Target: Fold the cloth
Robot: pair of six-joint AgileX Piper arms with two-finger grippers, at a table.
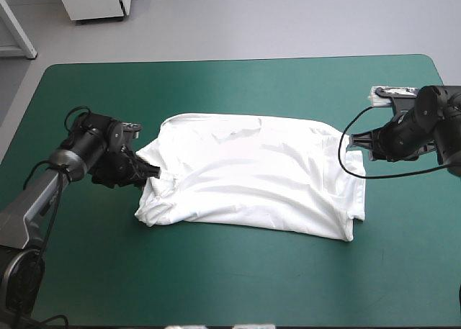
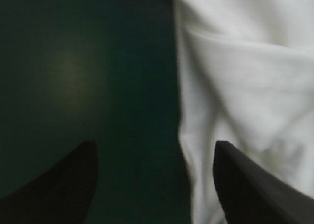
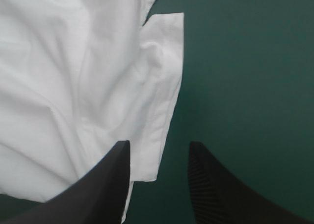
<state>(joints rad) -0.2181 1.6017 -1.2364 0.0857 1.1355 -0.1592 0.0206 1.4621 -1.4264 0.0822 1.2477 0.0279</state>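
I see the T-shirt (image 1: 252, 174) spread flat mid-frame on the table (image 1: 216, 84). At its left edge the left tool (image 1: 150, 169) stands released; at its right sleeve the right tool (image 1: 351, 137) likewise.

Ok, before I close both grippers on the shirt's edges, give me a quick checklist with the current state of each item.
1. Open jaws on the left gripper: ok.
2. Open jaws on the right gripper: not ok, they are only partly open.
3. T-shirt edge between the left jaws: ok, one is over cloth and one over the teal-green cover.
4. Hem of the sleeve between the right jaws: ok.
5. T-shirt lying smooth: not ok, it is bunched near the left gripper.
6. Jaws low enough to catch cloth: cannot tell.
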